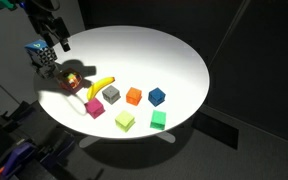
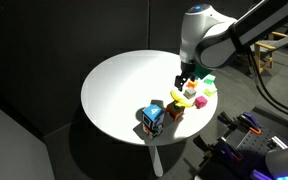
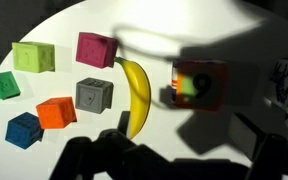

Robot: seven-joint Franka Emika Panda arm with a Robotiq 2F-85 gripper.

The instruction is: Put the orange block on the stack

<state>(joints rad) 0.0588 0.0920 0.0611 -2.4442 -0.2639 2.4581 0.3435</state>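
The orange block (image 3: 199, 87) sits in shadow on the table (image 1: 174, 60), below and just ahead of your gripper (image 3: 184, 160), untouched. Your gripper hovers spread and empty, likely lining up to straddle the block. A banana (image 3: 136, 95) lies just beside the block, and the stack (image 1: 41, 55) waits nearby at the table's edge.

The fingers (image 2: 184, 79) hang above the banana (image 2: 183, 98); the orange block (image 2: 176, 111) sits near the stack (image 2: 152, 120) on the white table (image 2: 114, 85).
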